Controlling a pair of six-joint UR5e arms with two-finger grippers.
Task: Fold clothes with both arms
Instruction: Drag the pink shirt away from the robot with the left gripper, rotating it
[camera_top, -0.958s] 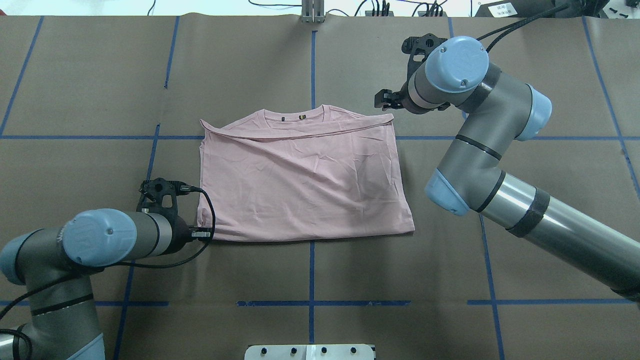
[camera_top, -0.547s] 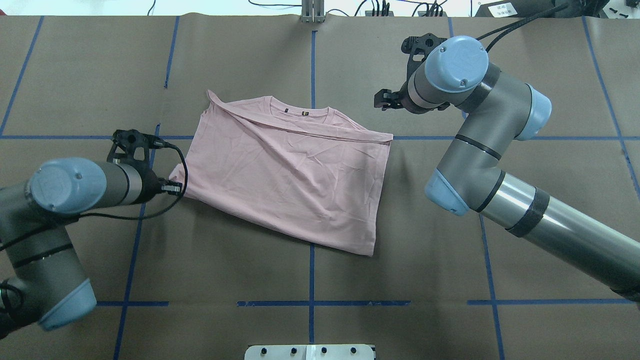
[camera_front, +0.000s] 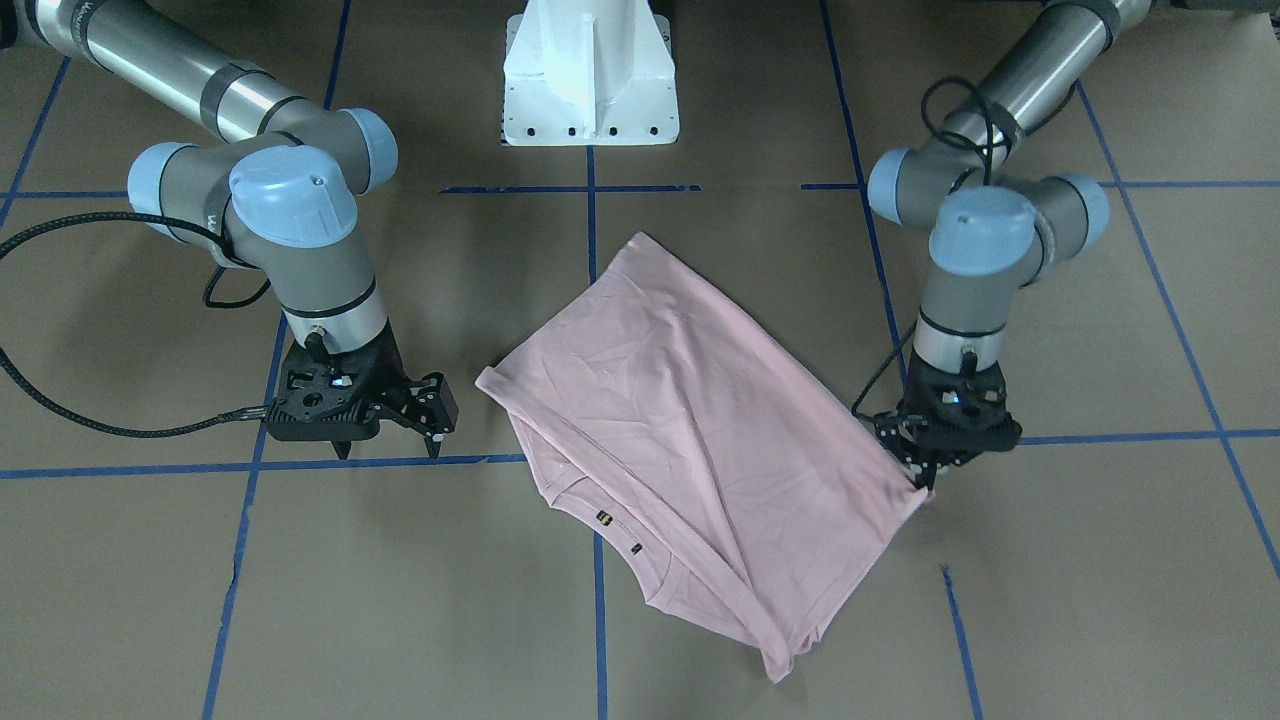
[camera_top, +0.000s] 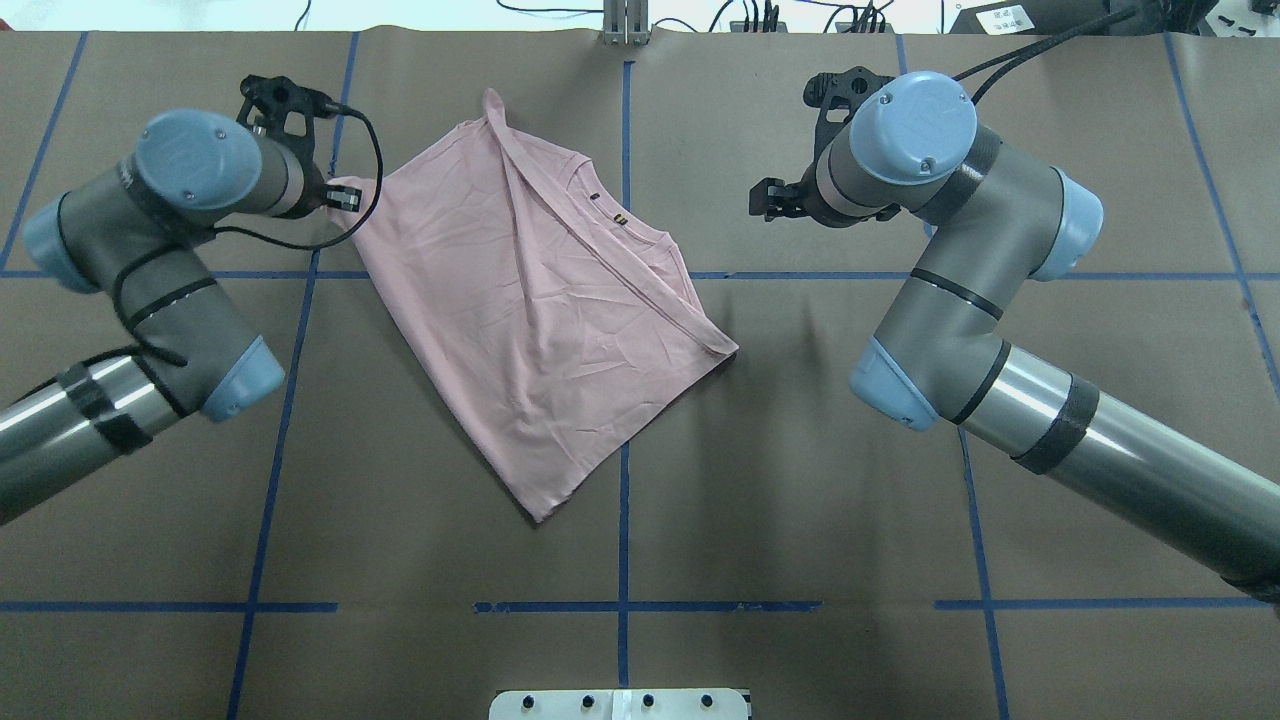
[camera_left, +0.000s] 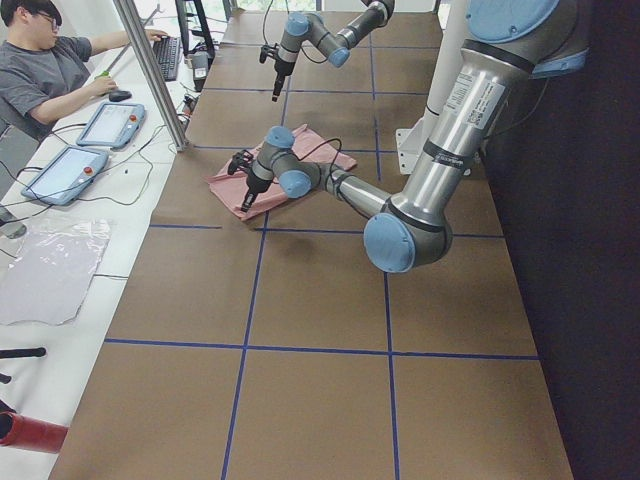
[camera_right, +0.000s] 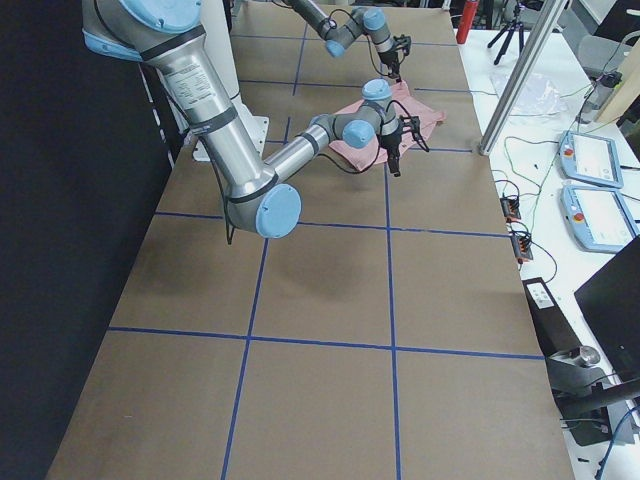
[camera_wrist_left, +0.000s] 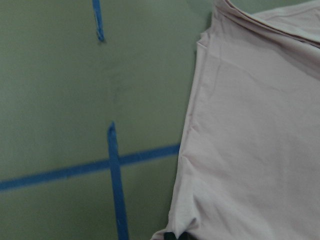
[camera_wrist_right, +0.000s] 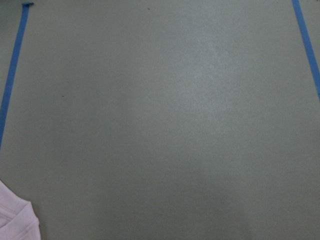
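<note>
The pale pink T-shirt (camera_top: 530, 320) lies folded and turned at a slant on the brown table, collar (camera_top: 620, 215) toward the far side. Its print is hidden. My left gripper (camera_top: 340, 197) is shut on a corner of the shirt at the far left. The front-facing view shows the left gripper (camera_front: 925, 480) pinching that corner low over the table, and the left wrist view shows the shirt (camera_wrist_left: 255, 150) running away from the shut tips. My right gripper (camera_front: 388, 448) is open and empty, apart from the shirt (camera_front: 690, 440). The right wrist view shows only a shirt edge (camera_wrist_right: 15, 220).
Blue tape lines (camera_top: 622, 605) grid the brown paper table. The white pedestal base (camera_front: 590, 75) stands at the robot's side. A metal post (camera_top: 625, 20) stands at the far edge. An operator (camera_left: 50, 70) sits at a desk beyond that edge.
My left gripper has swung from the near left to the far left with the shirt corner in it. The shirt has turned and slid with it. The right arm has not moved.
</note>
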